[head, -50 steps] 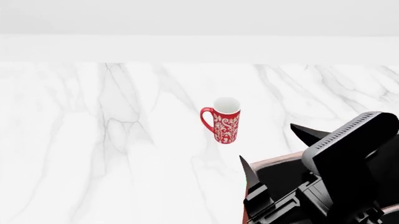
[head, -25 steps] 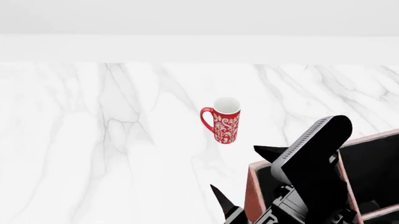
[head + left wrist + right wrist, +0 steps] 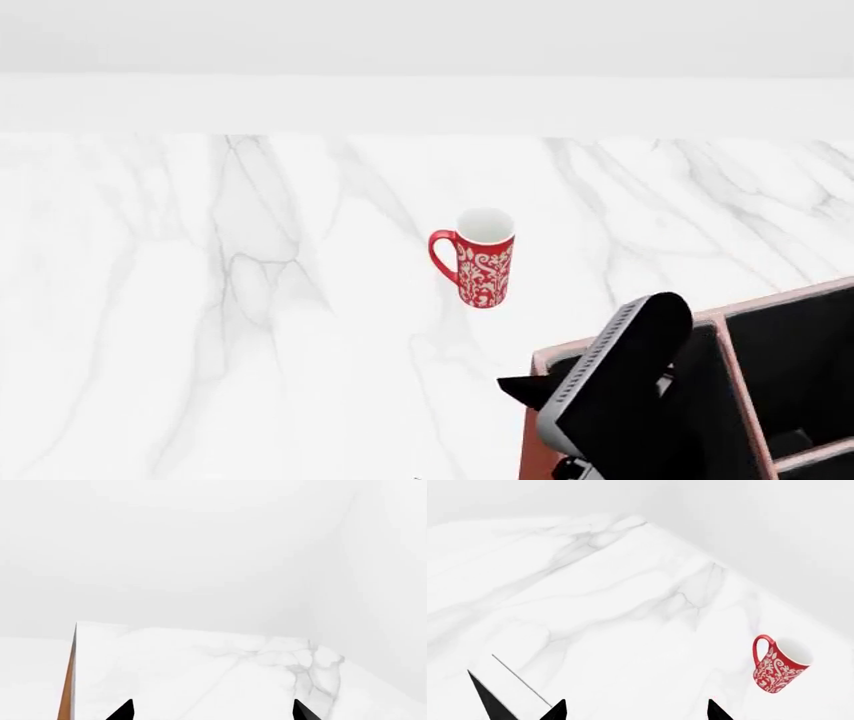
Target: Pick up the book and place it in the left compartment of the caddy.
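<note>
Right arm [image 3: 617, 385] swings down and left over caddy [image 3: 747, 305] — left compartment [image 3: 694, 400] still mostly covered. Both grippers spread, empty. Book in view — not yet stowed. Mug [image 3: 481, 258] untouched.

The caddy [image 3: 627, 350] runs off the head view's lower right edge, its left compartment [image 3: 694, 400] mostly covered by the right arm [image 3: 607, 385]. Fingertips show in both wrist views.
</note>
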Motion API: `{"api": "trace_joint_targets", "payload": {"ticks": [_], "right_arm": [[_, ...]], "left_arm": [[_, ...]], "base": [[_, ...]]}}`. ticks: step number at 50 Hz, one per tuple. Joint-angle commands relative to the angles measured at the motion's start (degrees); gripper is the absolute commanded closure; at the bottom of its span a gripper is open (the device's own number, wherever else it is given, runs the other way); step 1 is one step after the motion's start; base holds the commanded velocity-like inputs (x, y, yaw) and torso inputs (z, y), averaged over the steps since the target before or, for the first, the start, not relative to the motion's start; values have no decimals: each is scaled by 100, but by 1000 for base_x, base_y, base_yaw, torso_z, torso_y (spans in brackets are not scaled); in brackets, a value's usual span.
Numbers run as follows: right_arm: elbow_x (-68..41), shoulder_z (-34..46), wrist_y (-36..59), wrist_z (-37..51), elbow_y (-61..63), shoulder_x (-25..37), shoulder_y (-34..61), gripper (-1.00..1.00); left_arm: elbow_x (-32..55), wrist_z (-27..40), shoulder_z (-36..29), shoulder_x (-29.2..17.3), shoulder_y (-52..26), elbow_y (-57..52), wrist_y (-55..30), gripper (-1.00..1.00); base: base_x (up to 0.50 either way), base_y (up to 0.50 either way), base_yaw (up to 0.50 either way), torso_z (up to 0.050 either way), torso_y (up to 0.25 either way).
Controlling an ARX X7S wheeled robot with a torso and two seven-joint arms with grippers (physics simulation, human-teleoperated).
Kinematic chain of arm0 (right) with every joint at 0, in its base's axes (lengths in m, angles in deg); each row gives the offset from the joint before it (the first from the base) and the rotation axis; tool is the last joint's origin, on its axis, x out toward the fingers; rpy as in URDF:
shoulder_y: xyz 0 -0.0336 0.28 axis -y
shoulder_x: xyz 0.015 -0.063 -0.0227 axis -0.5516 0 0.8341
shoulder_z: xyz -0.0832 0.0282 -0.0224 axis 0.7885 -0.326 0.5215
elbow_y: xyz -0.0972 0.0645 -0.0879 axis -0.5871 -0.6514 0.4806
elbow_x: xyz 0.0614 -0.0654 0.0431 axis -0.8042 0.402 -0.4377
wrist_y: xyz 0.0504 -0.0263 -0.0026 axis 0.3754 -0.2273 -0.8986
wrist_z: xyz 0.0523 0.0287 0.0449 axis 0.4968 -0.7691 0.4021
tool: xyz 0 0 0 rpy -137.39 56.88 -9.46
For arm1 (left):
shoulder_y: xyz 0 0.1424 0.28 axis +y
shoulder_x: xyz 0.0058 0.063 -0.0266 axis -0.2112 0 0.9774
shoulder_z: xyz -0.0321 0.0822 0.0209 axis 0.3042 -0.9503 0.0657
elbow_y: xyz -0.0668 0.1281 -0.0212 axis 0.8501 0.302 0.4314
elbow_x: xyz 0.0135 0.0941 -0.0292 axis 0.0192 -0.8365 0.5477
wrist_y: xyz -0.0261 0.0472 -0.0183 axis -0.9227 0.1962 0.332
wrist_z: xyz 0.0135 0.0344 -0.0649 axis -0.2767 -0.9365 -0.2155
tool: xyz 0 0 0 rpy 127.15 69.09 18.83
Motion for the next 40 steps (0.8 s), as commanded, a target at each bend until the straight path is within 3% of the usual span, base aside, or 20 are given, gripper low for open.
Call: {"api": "trace_joint_targets", "payload": {"ticks": [1, 27, 40], "right_arm": [[-105, 36, 79, -195, 288, 106, -85, -100], [-211, 143, 36, -241, 671, 155, -237, -100], [140, 526, -69, -283, 612, -171, -126, -100]], "left_arm": [[-211, -272, -229, -66, 33, 71, 152, -100], [-196, -242, -251, -93, 25, 99, 179, -100], [-196, -225, -263, -100, 30, 96, 195, -100]], "base": [[0, 0, 0, 0, 0], [0, 0, 0, 0, 0], [0, 0, 0, 0, 0]]}}
